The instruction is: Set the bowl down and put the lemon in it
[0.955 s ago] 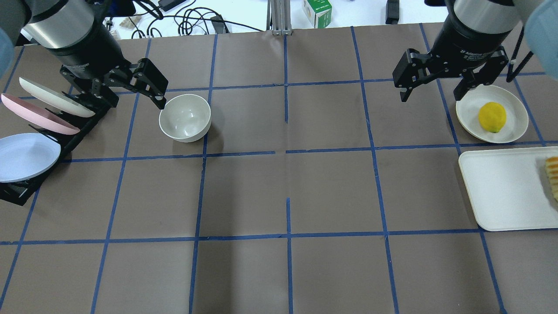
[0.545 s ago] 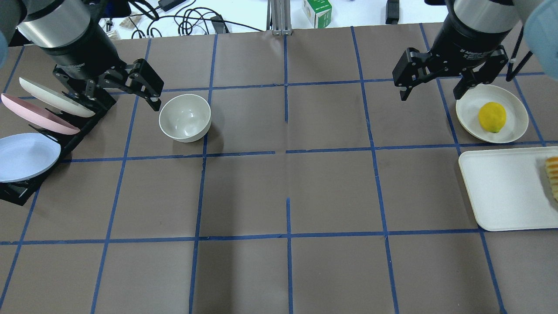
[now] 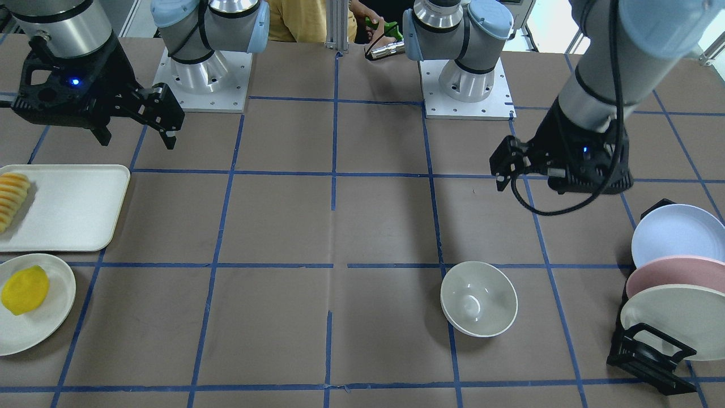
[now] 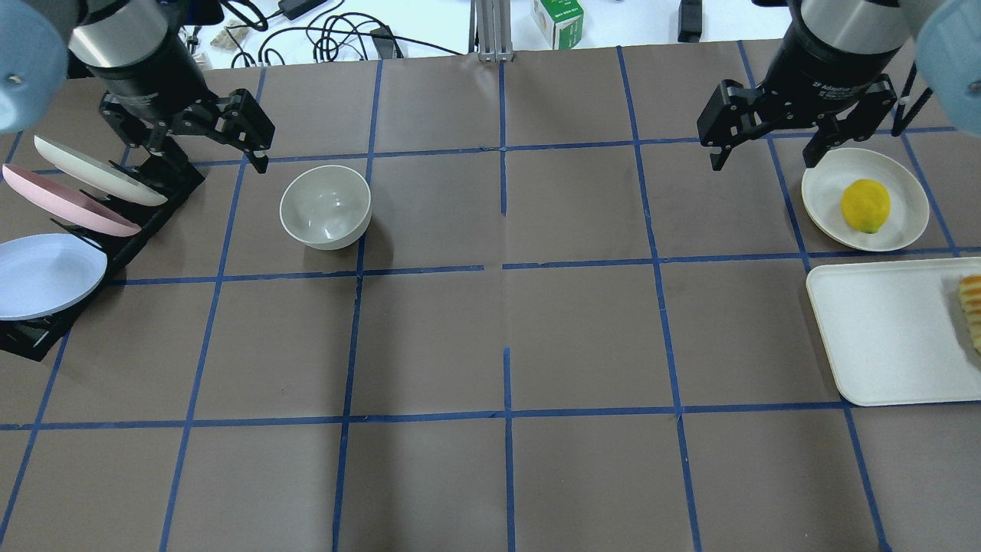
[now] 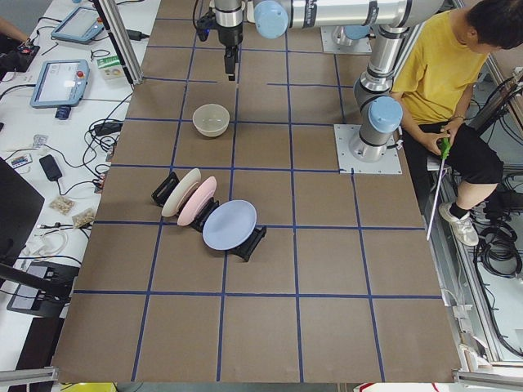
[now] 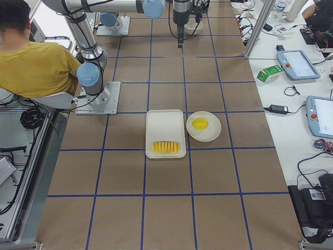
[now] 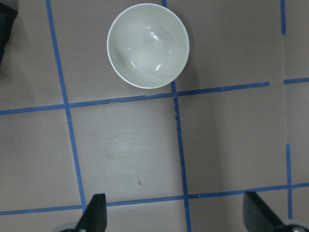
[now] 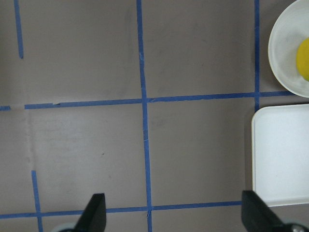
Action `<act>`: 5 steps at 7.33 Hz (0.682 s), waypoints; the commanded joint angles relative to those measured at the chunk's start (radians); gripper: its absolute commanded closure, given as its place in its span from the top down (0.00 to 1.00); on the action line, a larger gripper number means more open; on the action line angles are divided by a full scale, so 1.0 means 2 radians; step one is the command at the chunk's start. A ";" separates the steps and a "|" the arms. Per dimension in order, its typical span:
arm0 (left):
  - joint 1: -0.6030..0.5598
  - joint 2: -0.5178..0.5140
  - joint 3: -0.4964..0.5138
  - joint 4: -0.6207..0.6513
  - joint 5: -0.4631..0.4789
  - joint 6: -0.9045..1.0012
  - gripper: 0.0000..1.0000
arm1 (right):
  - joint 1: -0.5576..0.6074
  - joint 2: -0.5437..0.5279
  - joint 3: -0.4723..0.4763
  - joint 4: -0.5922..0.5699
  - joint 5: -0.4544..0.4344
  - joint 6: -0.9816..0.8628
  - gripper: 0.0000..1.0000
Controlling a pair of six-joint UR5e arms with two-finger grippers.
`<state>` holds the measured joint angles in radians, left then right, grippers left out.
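Observation:
The off-white bowl (image 4: 326,207) stands upright and empty on the brown table, left of centre; it also shows in the front view (image 3: 478,298) and the left wrist view (image 7: 147,46). My left gripper (image 4: 207,152) is open and empty, raised behind and to the left of the bowl, apart from it. The yellow lemon (image 4: 865,205) lies on a flat cream plate (image 4: 824,203) at the far right; its edge shows in the right wrist view (image 8: 304,60). My right gripper (image 4: 764,157) is open and empty, raised just left of that plate.
A black rack (image 4: 149,222) with cream, pink and blue plates stands at the far left. A white tray (image 4: 889,330) with a ridged piece of bread lies below the lemon's plate. A seated person (image 5: 445,90) is behind the robot bases.
My left gripper has come lower, still high above the table, leaving the bowl standing still. My right gripper has shifted slightly toward the table's back.

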<state>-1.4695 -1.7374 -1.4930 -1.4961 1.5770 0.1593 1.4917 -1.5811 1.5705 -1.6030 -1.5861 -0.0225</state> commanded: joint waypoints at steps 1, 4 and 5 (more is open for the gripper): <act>0.015 -0.093 0.003 0.079 -0.028 0.004 1.00 | -0.056 0.031 0.014 -0.015 -0.002 -0.016 1.00; 0.057 -0.147 -0.005 0.104 -0.041 0.058 1.00 | -0.132 0.079 0.017 -0.072 -0.075 -0.060 1.00; 0.057 -0.156 -0.021 0.116 -0.047 0.057 1.00 | -0.146 0.109 0.017 -0.087 -0.082 -0.150 1.00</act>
<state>-1.3625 -2.0220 -1.5087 -1.2943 1.4941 0.2633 1.2449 -1.4287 1.6037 -1.7243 -1.7007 -0.1737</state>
